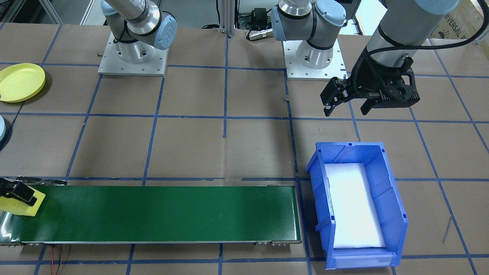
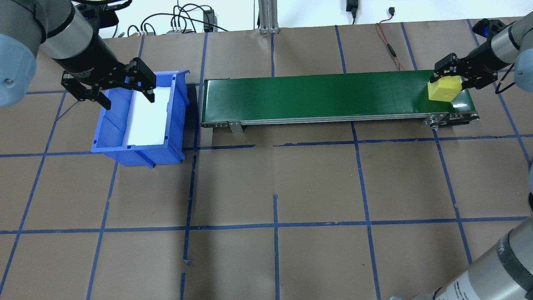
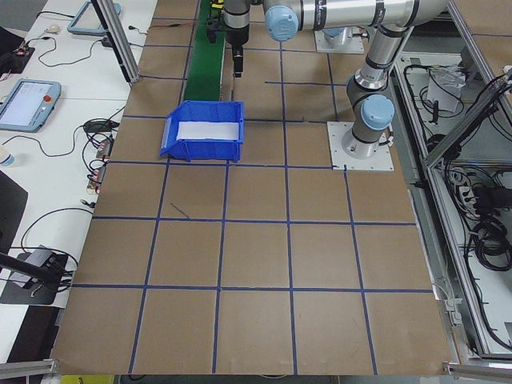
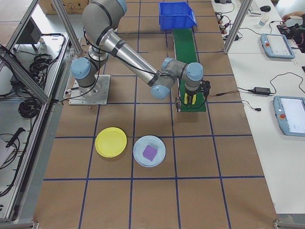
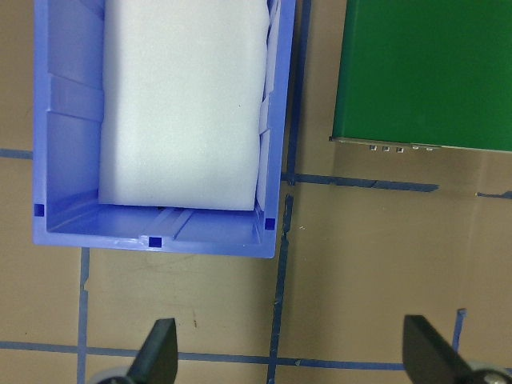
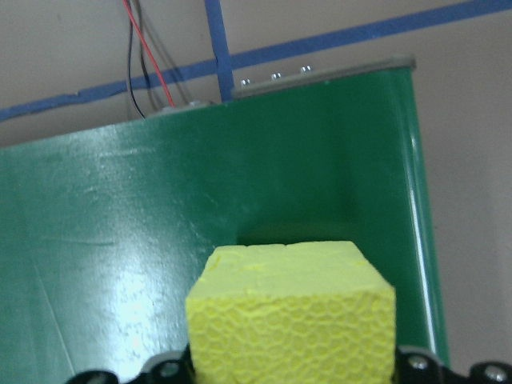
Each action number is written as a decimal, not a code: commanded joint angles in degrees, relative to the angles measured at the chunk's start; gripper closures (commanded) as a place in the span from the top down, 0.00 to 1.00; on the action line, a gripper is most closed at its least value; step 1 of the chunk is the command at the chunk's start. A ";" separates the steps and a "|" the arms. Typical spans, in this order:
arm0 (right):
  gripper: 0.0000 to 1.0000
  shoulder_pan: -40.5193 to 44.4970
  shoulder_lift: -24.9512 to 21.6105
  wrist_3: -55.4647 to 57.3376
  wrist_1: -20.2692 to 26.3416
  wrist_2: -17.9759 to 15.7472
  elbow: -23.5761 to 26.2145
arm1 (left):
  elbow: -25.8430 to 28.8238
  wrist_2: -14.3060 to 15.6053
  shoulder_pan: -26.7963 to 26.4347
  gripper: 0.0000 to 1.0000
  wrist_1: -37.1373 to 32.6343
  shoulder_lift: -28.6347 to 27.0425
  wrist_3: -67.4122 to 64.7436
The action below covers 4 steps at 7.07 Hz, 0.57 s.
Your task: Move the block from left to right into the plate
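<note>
My right gripper (image 2: pixel 449 74) has its jaws clamped on the yellow foam block (image 2: pixel 444 89), one finger on each side, and the wrist camera shows the block's pitted face (image 6: pixel 292 320) filling the space between the black pads. I take the green conveyor belt (image 2: pixel 325 96) as my landmark: the block sits at its right end, low over the belt surface, though I cannot tell whether it rests on the belt or is just clear of it. My left gripper (image 2: pixel 109 89) hangs with its jaws wide apart and nothing between them, beyond the belt's left end, above the near rim of the blue bin (image 2: pixel 139 143). That bin stands just off the belt's left end and has a white foam pad (image 5: pixel 184 104) lying in its bottom. The yellow plate (image 4: pixel 111 142) lies well clear of the belt's right end, on my side of the table, with nothing on it that I can see. Just beside it is a light blue plate (image 4: pixel 149 151) carrying a purple block (image 4: pixel 149 152)
</note>
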 commanded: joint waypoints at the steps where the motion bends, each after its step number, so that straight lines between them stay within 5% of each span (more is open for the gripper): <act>1: 0.21 -5.99 -6.80 -7.33 10.36 -3.98 1.33 | -0.12 0.00 0.07 1.00 0.06 0.00 0.00; 2: 0.26 -10.64 -10.94 -11.44 16.09 -5.12 4.38 | -0.12 0.00 0.07 1.00 0.06 0.00 0.00; 4: 0.31 -21.37 -17.63 -20.59 17.73 -11.36 11.59 | -0.12 0.00 0.07 1.00 0.06 0.00 0.00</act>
